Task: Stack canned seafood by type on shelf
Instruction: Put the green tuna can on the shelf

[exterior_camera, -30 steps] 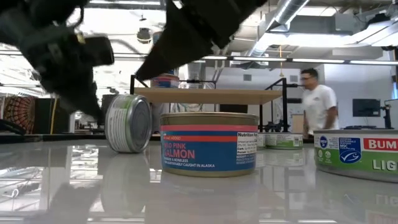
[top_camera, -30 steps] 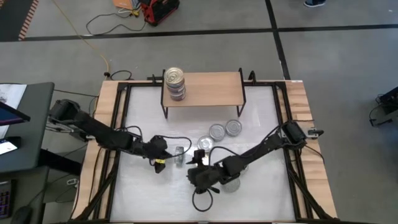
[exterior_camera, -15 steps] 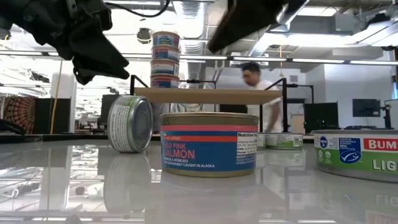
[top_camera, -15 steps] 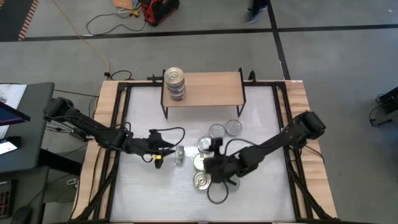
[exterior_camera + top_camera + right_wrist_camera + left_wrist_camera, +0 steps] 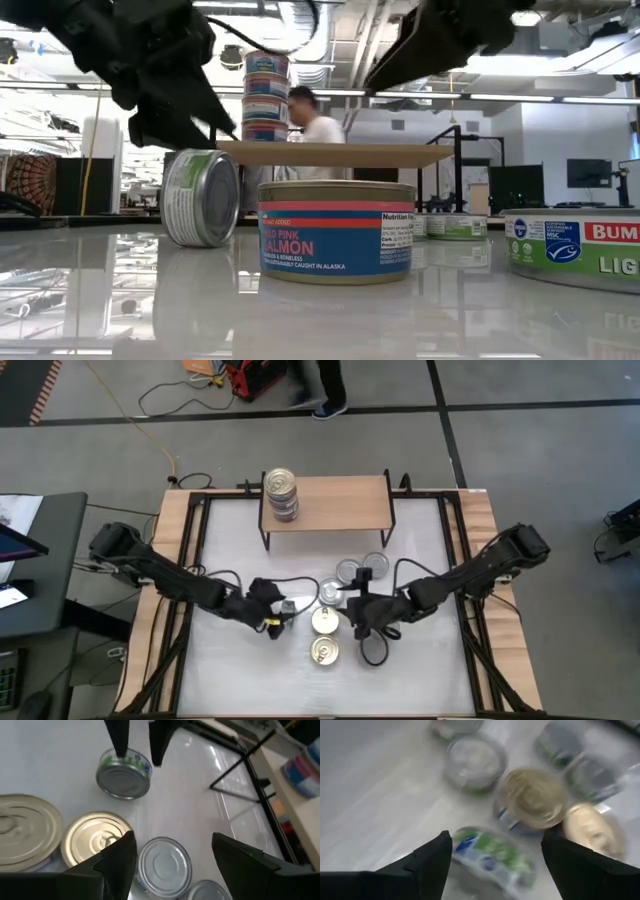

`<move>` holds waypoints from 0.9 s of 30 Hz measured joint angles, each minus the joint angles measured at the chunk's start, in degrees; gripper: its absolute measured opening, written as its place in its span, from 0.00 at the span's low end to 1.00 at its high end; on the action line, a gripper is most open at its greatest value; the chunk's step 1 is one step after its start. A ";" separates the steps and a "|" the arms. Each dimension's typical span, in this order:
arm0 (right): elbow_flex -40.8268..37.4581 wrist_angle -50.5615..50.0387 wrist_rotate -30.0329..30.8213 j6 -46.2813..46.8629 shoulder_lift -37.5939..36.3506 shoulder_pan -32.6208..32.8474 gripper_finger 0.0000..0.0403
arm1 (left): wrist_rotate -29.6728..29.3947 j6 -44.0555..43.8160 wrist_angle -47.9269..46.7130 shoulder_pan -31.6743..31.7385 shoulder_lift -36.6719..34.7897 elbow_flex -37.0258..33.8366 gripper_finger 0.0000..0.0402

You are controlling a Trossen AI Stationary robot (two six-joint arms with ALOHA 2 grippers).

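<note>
Evenly lit from ceiling strip lights (image 5: 560, 98); glossy table (image 5: 320, 310) mirrored the cans. Left wrist view motion-blurred throughout, tipped can (image 5: 492, 855) smeared. Low view's nearest arms soft, backlit. Person (image 5: 318, 385) overhead blurred.

Left tool (image 5: 279, 612) and right tool (image 5: 352, 603), both spread wide, raised above mid-table.

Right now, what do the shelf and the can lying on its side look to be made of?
Shelf: light wood board by its grain, matte, on thin black legs, likely metal. Can on its side: shiny silver metal end, with a glossy green-and-white label, probably paper.
</note>
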 joint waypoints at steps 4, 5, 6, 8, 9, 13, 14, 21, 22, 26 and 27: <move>-0.06 -1.12 -0.76 -2.09 -1.55 0.20 0.72 | -4.27 -7.14 -14.54 -1.67 5.40 9.47 0.74; -0.08 -1.67 -1.26 -2.33 -1.74 0.15 0.72 | -4.95 -9.08 -17.76 -2.14 6.68 11.59 0.74; -0.08 -1.80 -2.12 -2.53 -1.78 0.09 0.72 | -5.85 -10.54 -20.05 -2.65 7.77 13.52 0.74; -0.08 -1.97 -3.07 -2.99 -1.78 0.09 0.72 | -7.56 -13.09 -23.59 -3.65 9.52 17.29 0.74; -0.08 -2.13 -3.28 -3.11 -1.78 0.09 0.72 | -8.19 -14.82 -25.39 -4.02 10.25 18.96 0.74; -0.08 -2.31 -3.54 -2.55 -1.12 0.16 0.72 | -8.62 -22.88 -32.42 -6.11 12.91 25.38 0.74; -0.08 -2.85 -3.57 -1.85 -0.90 0.36 0.72 | -8.49 -25.02 -33.80 -6.89 13.60 27.09 0.74; -0.34 -5.27 -3.53 0.38 -0.15 2.24 0.72 | -8.20 -41.84 -50.70 -11.75 21.92 37.73 0.74; -0.37 -5.37 -3.50 0.30 -0.21 2.60 0.72 | -8.53 -43.55 -52.78 -12.00 23.07 38.97 0.74; -0.39 -5.46 -3.50 -0.31 -0.38 4.31 0.72 | -8.65 -48.45 -57.29 -12.41 26.88 42.20 0.74; -0.39 -5.37 -3.50 -0.31 -0.43 4.70 0.72 | -8.33 -48.79 -57.28 -12.40 27.66 42.81 0.74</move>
